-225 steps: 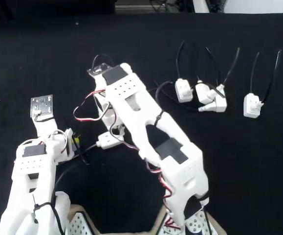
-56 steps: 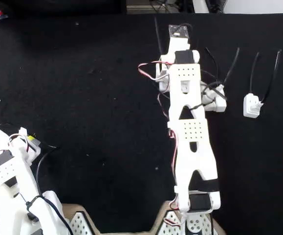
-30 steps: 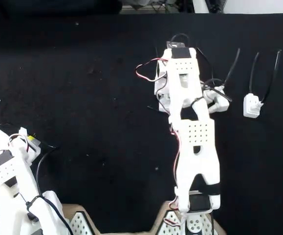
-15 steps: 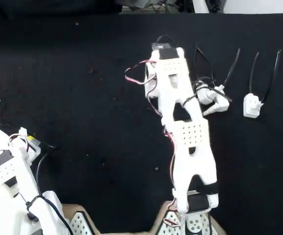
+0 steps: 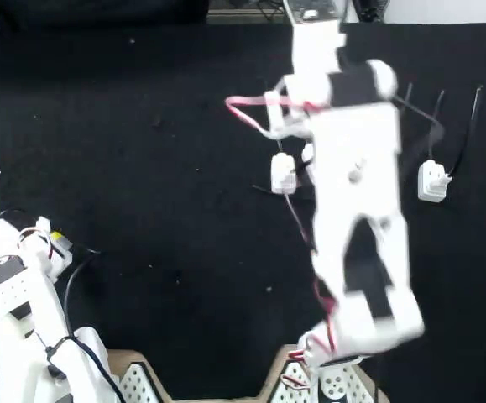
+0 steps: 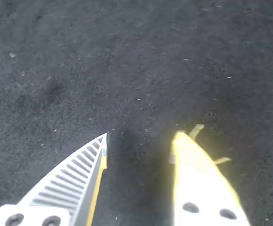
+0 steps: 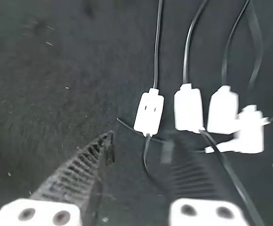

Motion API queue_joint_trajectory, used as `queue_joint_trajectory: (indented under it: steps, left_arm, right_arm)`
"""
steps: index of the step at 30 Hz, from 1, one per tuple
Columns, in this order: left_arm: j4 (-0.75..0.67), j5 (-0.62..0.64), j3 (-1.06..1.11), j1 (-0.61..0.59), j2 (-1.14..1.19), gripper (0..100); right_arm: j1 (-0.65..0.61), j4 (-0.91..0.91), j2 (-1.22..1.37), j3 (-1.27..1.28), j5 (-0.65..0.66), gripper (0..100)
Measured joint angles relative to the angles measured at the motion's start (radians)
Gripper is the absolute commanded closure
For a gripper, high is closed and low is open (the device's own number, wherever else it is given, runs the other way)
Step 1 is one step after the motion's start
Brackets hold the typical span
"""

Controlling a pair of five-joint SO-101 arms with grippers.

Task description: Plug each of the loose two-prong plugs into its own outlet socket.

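Slotted socket [image 7: 149, 111] lies in the far half of the black tabletop [image 5: 125, 151], a little right of the middle. Three more white socket blocks [image 7: 188, 107] [image 7: 223, 109] sit just beside it in a row, each on a black cord [image 7: 157, 42]. A blurred white plug [image 7: 249, 134] lies just beside the last block. A lone socket [image 5: 431, 180] rests nearer the right edge. The right gripper [image 7: 138, 143] hangs over the row, partly open and empty. The left gripper [image 6: 141, 139], by the near left corner, is parted and holds nothing.
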Motion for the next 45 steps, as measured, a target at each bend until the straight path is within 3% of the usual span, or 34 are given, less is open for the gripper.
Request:
queue_joint_trajectory:
  steps: [5, 12, 18, 23, 27, 32, 38, 45]
  left_arm:
    - [0.0, -0.037, -0.034, 0.044, -0.118, 94]
    - [0.0, -0.275, -0.011, 0.17, -0.428, 94]
    - [0.017, -0.436, 0.19, 0.201, -0.761, 95]
    - [0.221, -0.439, 0.29, 0.336, -0.991, 94]
    - [0.379, -0.381, 0.29, 0.459, -0.993, 94]
    - [0.488, -0.284, 0.305, 0.482, -1.002, 94]
    - [0.494, -0.269, 0.443, 0.483, -0.988, 95]
    - [0.488, -0.269, 0.45, 0.491, -0.99, 95]
  right_arm:
    - [0.066, -0.071, -0.394, 0.264, 0.135, 95.4]
    - [0.163, -0.166, -0.761, 0.677, 0.238, 95.6]
    - [0.183, -0.176, -1.099, 0.905, 0.109, 95.3]
    - [0.193, -0.278, -1.37, 1.203, 0.058, 95.3]
    - [0.193, -0.311, -1.551, 1.458, 0.055, 95.3]
    - [0.192, -0.318, -1.803, 1.709, 0.054, 95.3]
    - [0.193, -0.318, -1.847, 1.946, 0.055, 95.5]
    - [0.203, -0.362, -1.847, 2.113, 0.055, 95.3]
